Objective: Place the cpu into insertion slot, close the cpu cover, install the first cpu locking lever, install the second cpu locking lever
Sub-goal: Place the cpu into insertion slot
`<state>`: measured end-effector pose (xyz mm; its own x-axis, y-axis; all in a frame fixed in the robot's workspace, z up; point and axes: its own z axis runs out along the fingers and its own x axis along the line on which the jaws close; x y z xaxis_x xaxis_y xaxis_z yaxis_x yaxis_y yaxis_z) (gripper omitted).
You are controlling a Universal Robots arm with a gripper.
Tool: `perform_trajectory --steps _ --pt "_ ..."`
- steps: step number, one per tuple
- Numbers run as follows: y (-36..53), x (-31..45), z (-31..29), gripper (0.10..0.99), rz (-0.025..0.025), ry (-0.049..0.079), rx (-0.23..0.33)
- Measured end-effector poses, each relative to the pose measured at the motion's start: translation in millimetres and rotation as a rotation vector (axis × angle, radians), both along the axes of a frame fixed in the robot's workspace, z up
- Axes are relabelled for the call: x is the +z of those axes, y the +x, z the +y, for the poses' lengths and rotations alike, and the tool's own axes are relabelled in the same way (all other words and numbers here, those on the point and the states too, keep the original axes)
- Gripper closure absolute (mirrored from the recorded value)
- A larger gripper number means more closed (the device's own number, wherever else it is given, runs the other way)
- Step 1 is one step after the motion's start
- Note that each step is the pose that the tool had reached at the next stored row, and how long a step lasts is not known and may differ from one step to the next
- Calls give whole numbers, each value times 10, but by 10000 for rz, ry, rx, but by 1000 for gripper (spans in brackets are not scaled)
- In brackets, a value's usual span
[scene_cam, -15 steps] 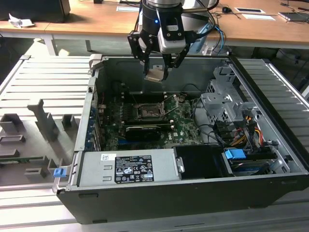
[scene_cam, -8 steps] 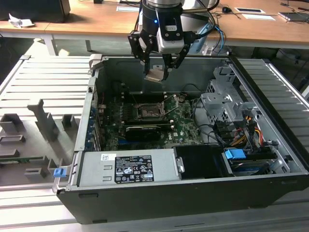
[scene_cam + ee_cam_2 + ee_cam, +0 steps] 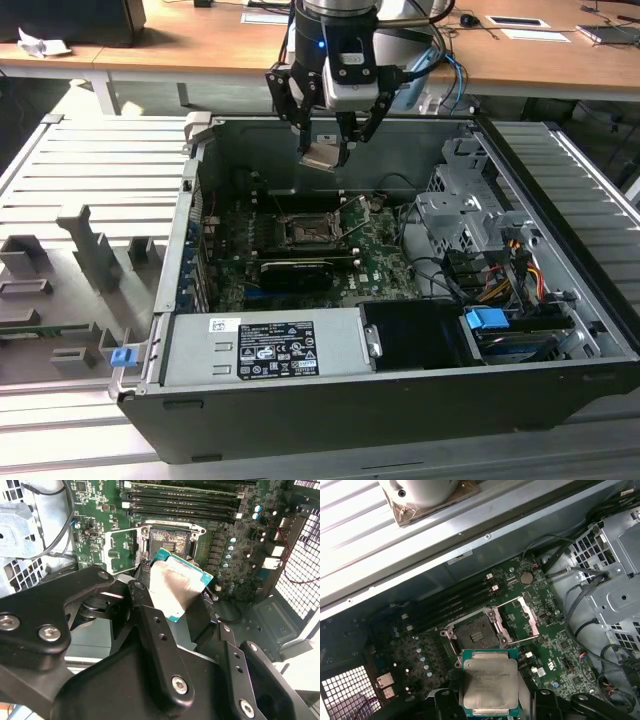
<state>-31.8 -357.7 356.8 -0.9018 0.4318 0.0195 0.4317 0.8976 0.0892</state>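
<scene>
My gripper (image 3: 326,150) hangs above the open computer case, shut on the cpu (image 3: 322,156). The cpu (image 3: 490,682) shows its pale metal face with a teal edge between the black fingers (image 3: 150,625), and it is tilted. Below it on the green board lies the insertion slot (image 3: 306,232), a black square socket (image 3: 476,631) that is bare. The cpu cover (image 3: 522,616) is swung open beside the slot, also visible as a grey frame (image 3: 119,549) in the second wrist view. The cpu is well above the slot and not touching it.
Memory sticks (image 3: 452,602) run along one side of the slot. A long black card (image 3: 295,268) lies on the board toward the front. A grey drive cage (image 3: 470,215) with cables stands at the exterior view's right. The case walls (image 3: 190,230) ring the board.
</scene>
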Motion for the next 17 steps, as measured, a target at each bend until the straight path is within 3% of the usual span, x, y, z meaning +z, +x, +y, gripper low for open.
perform_trajectory --steps 17 --pt "0 -5 0 561 0 0 -688"
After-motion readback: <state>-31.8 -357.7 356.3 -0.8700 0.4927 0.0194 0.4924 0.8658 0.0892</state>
